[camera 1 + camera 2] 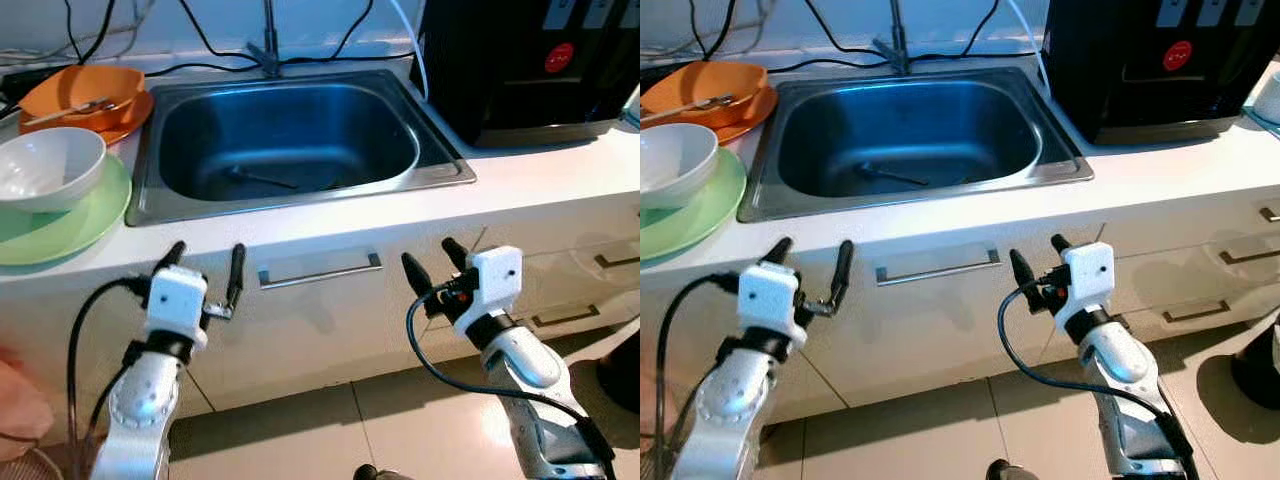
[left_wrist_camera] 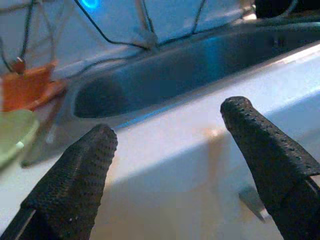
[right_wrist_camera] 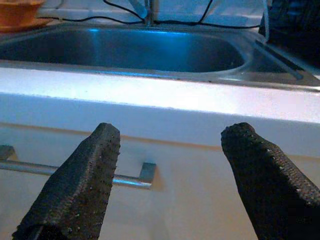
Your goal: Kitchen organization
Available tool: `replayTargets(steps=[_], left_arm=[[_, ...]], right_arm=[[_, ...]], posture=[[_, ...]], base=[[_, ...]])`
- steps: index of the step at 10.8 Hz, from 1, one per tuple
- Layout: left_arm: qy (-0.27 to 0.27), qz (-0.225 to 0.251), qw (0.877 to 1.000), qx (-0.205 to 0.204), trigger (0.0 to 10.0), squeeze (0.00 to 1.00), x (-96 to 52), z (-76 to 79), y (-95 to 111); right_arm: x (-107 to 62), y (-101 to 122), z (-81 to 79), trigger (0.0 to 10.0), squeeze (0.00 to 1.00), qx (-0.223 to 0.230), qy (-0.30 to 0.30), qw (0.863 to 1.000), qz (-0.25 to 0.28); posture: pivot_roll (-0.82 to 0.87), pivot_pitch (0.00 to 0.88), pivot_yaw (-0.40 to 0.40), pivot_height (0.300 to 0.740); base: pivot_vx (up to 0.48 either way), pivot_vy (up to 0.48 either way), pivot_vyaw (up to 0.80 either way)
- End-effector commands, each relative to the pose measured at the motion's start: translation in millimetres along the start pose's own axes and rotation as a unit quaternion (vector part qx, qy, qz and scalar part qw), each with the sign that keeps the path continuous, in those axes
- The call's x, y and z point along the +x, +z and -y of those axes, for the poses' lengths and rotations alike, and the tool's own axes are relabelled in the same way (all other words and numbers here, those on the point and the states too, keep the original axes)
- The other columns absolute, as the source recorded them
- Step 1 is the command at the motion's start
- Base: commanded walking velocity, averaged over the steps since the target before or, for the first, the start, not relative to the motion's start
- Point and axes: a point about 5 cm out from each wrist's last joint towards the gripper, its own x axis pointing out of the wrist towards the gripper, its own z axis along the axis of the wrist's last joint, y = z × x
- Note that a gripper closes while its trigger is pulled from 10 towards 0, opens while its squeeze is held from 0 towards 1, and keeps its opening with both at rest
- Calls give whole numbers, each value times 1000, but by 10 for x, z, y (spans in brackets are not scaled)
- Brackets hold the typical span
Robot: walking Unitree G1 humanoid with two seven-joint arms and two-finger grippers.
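White ceramic bowl at surface's left edge: fragile, slippery; grip rim. Left claw, right claw wide, empty.

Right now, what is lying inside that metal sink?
One dark utensil lies on the bottom of the sink. The basin's near wall hides the closest strip of the bottom.

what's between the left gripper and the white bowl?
In the left eye view, bare white counter edge and the green plate under the white bowl separate it from the open left gripper.

White cabinets, beige tiled floor
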Motion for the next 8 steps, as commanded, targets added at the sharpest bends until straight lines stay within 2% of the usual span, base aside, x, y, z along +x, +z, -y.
replayTargets(steps=[1,2,4,6,7,8], left_arm=[[21,17,1000,11,10000,0,37,-79,120],[25,22,999,12,10000,0,52,-98,153],[62,31,998,13,10000,0,143,-181,249],[48,42,998,14,10000,0,210,-185,315],[50,36,998,15,10000,0,256,-199,265],[49,44,998,17,10000,0,337,-197,301]], right_arm=[[54,39,-23,10000,0,5,3,1000,2],[70,65,-23,10000,0,14,2,1000,6],[184,204,-154,10000,0,14,33,999,33],[233,236,-212,10000,0,22,27,998,45],[239,229,-210,10000,0,26,17,998,48],[248,275,-173,10000,0,34,2,998,57]], posture=[[72,21,-1,740],[90,23,-21,740],[125,50,-41,740],[111,25,-11,740],[101,6,-3,740],[101,0,7,740]], base=[[0,0,0],[0,0,0],[0,0,0],[0,0,800],[0,0,0],[0,0,0]])
